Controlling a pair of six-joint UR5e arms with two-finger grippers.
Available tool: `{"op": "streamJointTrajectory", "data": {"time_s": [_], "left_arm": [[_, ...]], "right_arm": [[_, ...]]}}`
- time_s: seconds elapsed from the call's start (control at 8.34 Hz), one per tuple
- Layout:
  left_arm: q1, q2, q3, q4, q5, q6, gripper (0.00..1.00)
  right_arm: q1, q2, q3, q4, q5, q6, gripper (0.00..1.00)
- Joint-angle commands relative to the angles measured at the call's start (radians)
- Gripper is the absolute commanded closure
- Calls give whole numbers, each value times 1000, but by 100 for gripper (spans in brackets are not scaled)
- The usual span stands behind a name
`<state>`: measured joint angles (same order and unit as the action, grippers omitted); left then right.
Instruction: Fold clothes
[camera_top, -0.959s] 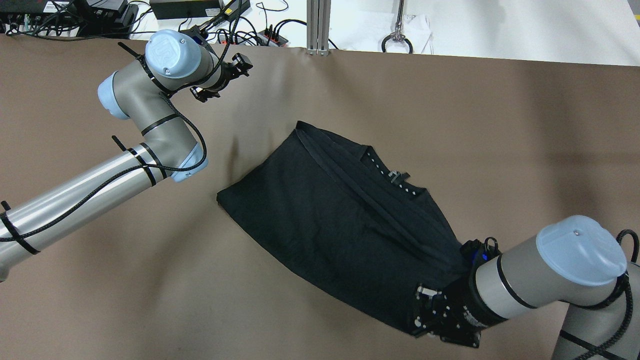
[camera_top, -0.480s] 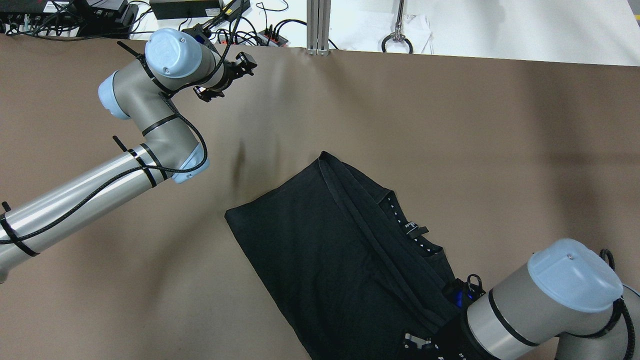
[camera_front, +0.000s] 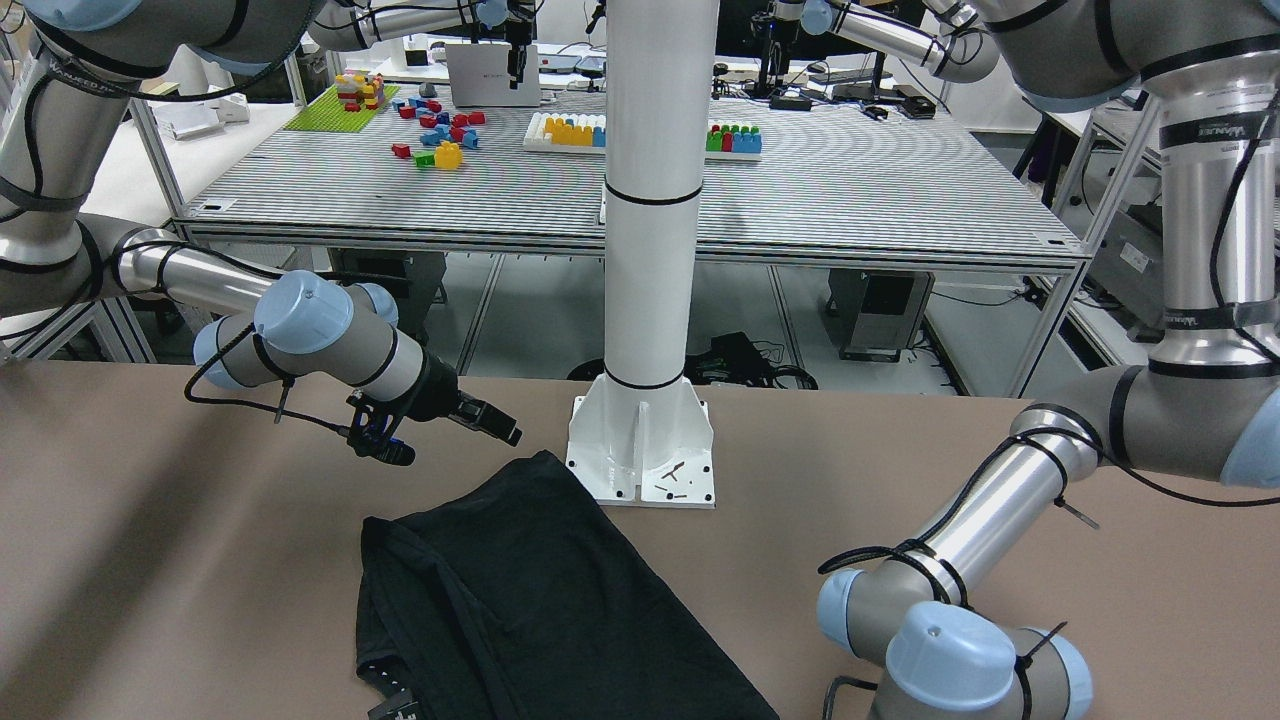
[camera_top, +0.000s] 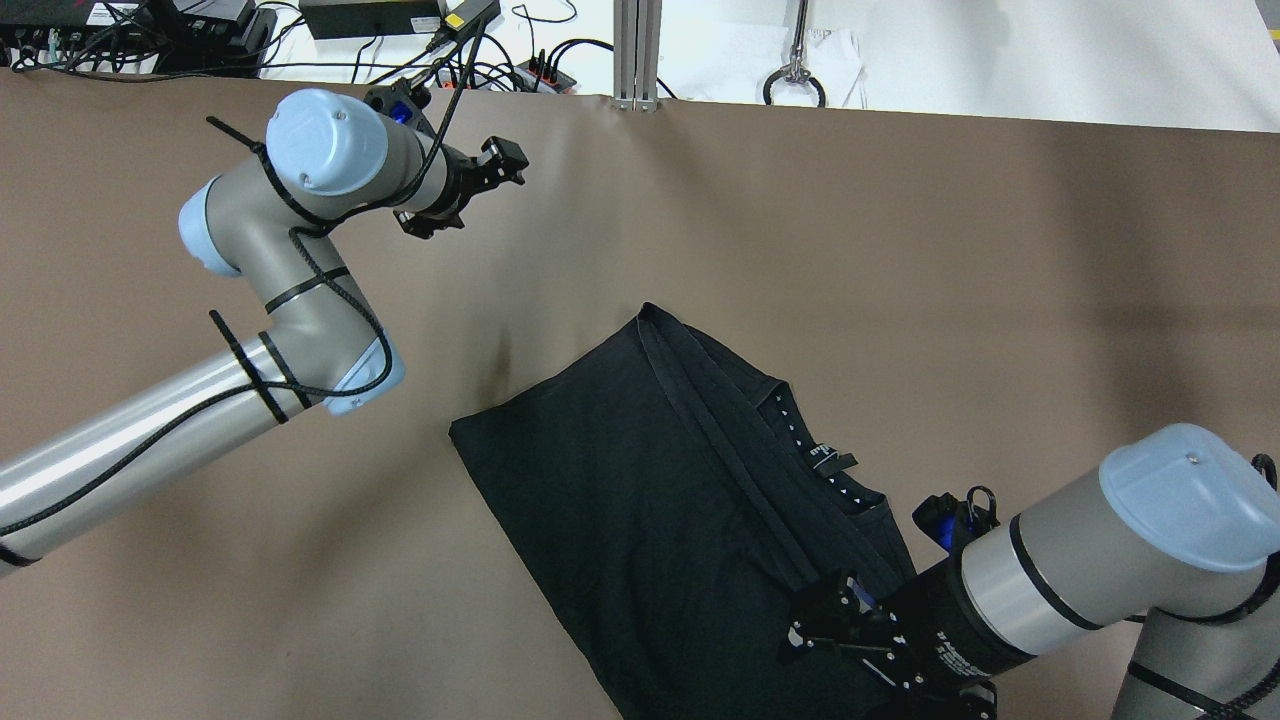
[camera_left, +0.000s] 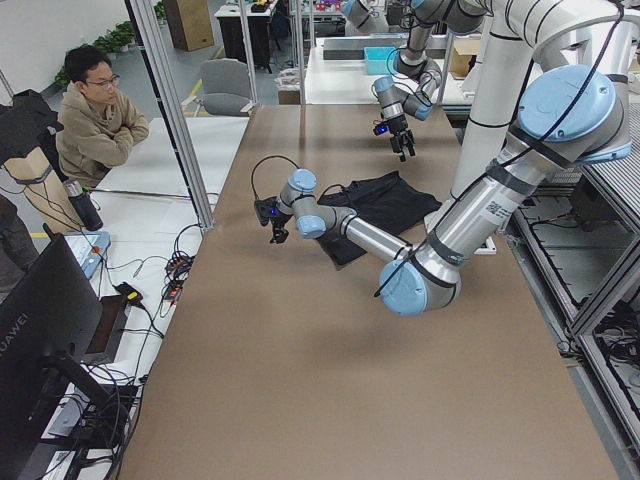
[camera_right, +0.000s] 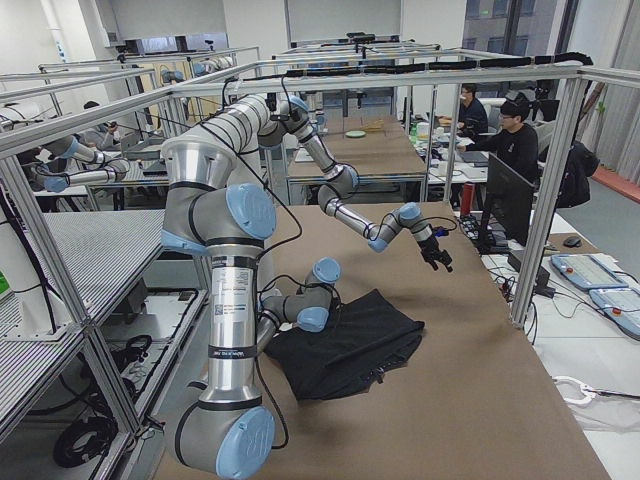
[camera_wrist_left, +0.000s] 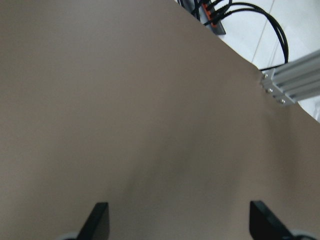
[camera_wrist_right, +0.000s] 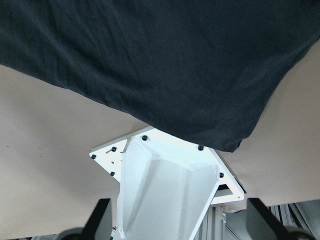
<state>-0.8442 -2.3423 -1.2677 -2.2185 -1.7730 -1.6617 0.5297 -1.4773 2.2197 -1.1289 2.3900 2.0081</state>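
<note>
the black garment (camera_top: 660, 500) lies flat on the brown table (camera_top: 1000, 250), one corner just beside the white pillar base (camera_front: 642, 450). the right gripper (camera_wrist_right: 177, 220) hangs over it, jaws wide apart, holding nothing. the left gripper (camera_wrist_left: 180, 222) is likewise spread and empty over bare table. a clean fold likely needs each gripper pinching a corner and lifting evenly. the neck label (camera_top: 830, 462) print is too small to read.

Brown desk (camera_top: 900, 250), white pillar (camera_front: 652, 200) standing on it on a bolted base plate (camera_front: 642, 470); coloured blocks (camera_front: 440, 125) on grey table (camera_front: 850, 190) behind; cables (camera_top: 540, 60) past desk edge; seated man (camera_left: 95, 110)
</note>
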Motion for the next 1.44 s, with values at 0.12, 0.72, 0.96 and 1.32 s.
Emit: {"op": "streamJointTrajectory", "data": {"time_s": [0.12,0.72,0.96,1.32], "left_arm": [[130,289,-331,2,7,-38,1],[356,411,-427,2,191,-109,1],[358,399,-371,-7,188,-104,3],[352,377,-352,-7,187,-109,56]], "right_arm": [[26,24,-12,-2,-198,-12,5],[56,51,-20,-9,-224,-32,6],[70,51,-18,-11,-216,-35,6],[104,43,-15,-11,-203,-35,6]]}}
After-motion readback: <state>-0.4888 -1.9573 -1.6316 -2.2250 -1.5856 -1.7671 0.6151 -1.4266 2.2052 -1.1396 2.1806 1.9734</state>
